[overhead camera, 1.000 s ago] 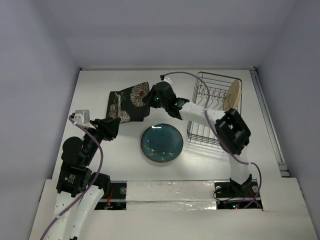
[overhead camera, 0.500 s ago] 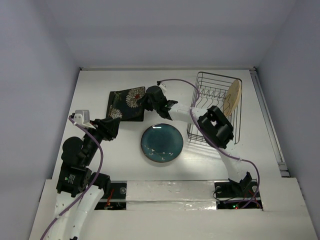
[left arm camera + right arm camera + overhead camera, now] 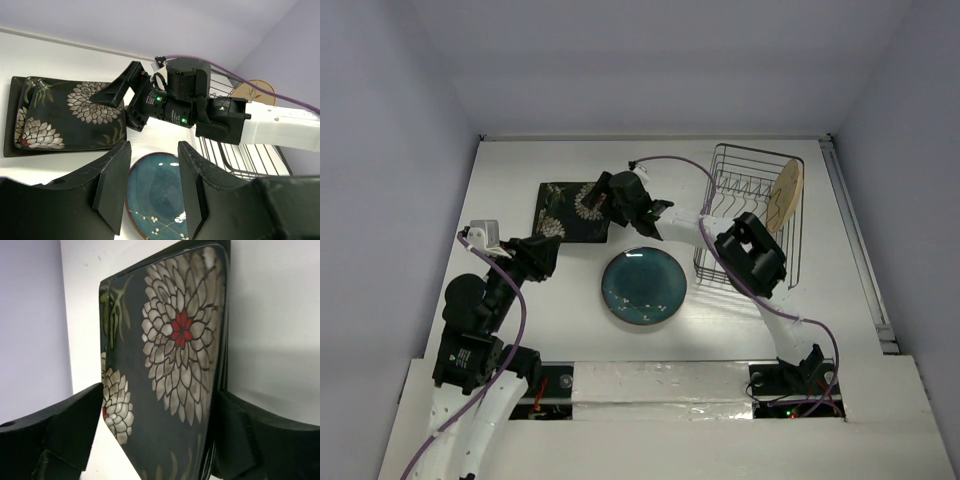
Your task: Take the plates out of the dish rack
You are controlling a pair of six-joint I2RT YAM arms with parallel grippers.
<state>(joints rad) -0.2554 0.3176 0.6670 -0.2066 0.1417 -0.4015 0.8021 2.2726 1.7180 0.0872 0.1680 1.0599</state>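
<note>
My right gripper [image 3: 600, 195] hovers over the 2 stacked square plates [image 3: 565, 212] at the far left of the table [image 3: 740, 335]. Overhead hides its jaws. The wrist view shows them spread wide, with the flowered back lying free between the fingers [image 3: 65, 425]. My left gripper [image 3: 152, 165] hangs partly open and empty, near the round teal plate [image 3: 643, 285]. Overhead and the left wrist view show the cream plate [image 3: 786, 188] standing on edge inside the dish rack [image 3: 760, 150].

Overhead view, close wrist views; shared square plates [image 3: 560, 215]
</note>
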